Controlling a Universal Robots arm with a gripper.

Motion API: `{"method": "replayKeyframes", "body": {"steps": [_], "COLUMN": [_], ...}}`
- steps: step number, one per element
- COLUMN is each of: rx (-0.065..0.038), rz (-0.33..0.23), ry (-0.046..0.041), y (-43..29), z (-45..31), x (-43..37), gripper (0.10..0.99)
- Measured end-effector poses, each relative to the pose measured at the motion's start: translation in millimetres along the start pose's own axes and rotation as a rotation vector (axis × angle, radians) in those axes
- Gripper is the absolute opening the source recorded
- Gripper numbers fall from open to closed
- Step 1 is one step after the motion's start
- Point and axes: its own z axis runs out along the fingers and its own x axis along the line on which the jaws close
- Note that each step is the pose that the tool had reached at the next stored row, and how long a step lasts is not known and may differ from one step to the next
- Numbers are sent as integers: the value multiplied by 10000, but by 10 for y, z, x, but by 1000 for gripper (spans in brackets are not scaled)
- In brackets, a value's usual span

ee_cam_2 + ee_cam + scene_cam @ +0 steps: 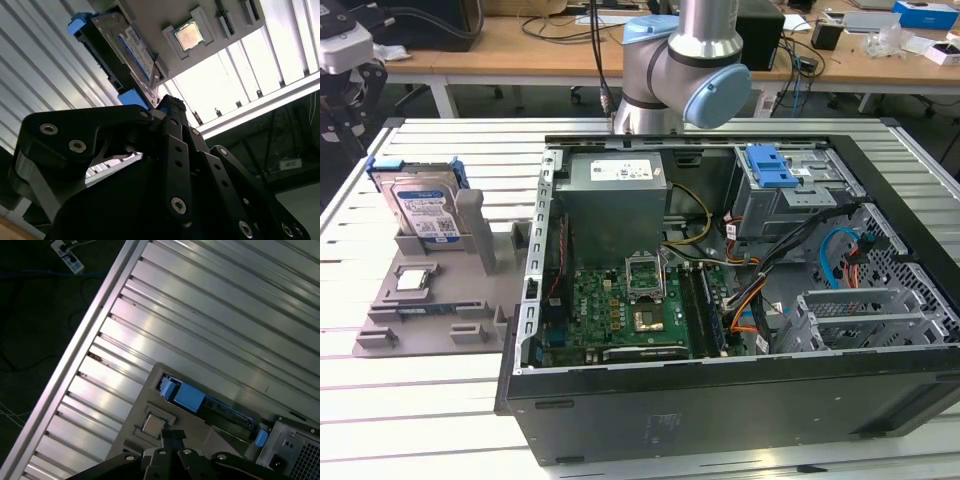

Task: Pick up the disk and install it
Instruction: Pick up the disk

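The disk [420,205] is a silver-grey drive with a blue-and-white label and blue rails. It stands on edge in a slot of the grey holder tray [430,320] at the exterior view's left. The disk [120,50] also lies beyond my fingertips in the second wrist view, and its blue rail [187,396] shows in the first wrist view. My gripper [172,435] hangs well above the tray and apart from the disk. Its black fingers [170,145] are drawn together with nothing between them. The arm's tool end [348,80] sits at the exterior view's upper left.
A small square CPU chip [412,281] lies on the tray in front of the disk. The open computer case [720,300] fills the middle and right, with a grey power-supply box [615,205], motherboard [620,310] and blue drive-bay latch [770,165]. The slatted table edge [75,360] drops to the floor.
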Motion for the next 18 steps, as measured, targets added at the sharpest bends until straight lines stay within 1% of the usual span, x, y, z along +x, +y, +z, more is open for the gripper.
{"method": "replayKeyframes", "body": {"steps": [2, 3, 6, 10, 16, 18], "rx": [-6, -13, -24, -37, -47, -53], "rz": [-368, -673, -1225, -1804, -2276, -2565], "ry": [14, 25, 45, 65, 82, 92], "y": [1, 2, 1, 1, 1, 1], "z": [0, 0, 0, 0, 0, 0], "x": [0, 0, 0, 0, 0, 0], "gripper": [106, 106, 106, 106, 106, 106]}}
